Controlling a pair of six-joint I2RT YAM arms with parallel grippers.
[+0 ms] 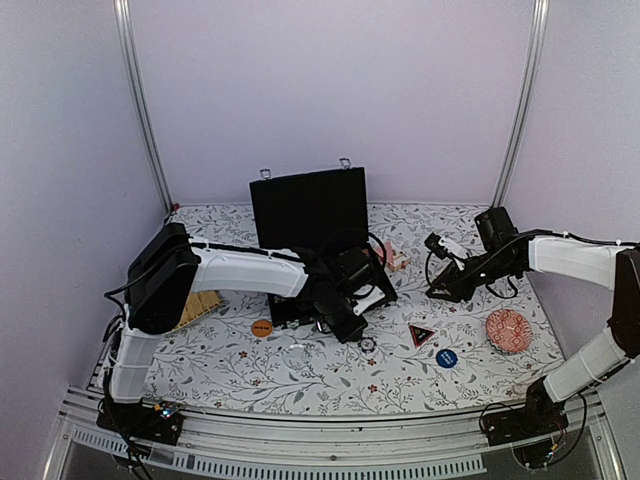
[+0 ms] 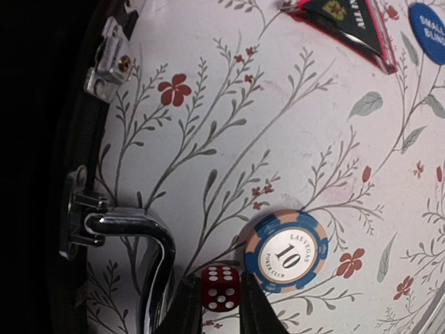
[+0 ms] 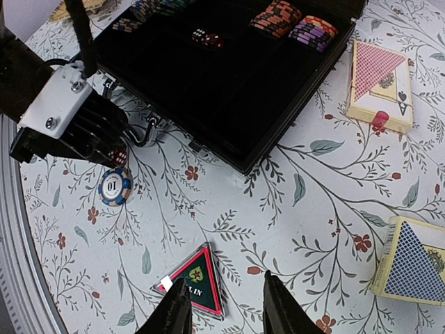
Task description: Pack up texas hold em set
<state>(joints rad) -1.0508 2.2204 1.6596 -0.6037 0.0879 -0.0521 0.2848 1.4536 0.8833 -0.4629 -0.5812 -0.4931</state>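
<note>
The black case [image 1: 308, 205] stands open mid-table, lid up, with chip stacks [image 3: 278, 17] and red dice [image 3: 206, 38] in its tray. In front of its silver handle [image 2: 139, 236], my left gripper [image 2: 221, 306] is shut on a red die [image 2: 221, 287] that rests on the cloth. A blue "10" chip [image 2: 286, 250] lies right beside the die. My right gripper [image 3: 222, 309] hangs open above the cloth with nothing between its fingers, and a triangular "ALL IN" marker [image 3: 195, 282] lies by one of them. A red-backed deck [image 3: 379, 83] and a blue-backed deck [image 3: 414, 261] lie right of the case.
A blue disc [image 1: 446, 357] and an orange disc [image 1: 262, 327] lie on the flowered cloth. The red patterned bowl [image 1: 507, 330] sits at the right and the straw tray [image 1: 197, 307] at the left, under the left arm. A case latch [image 2: 111, 56] juts out near the handle.
</note>
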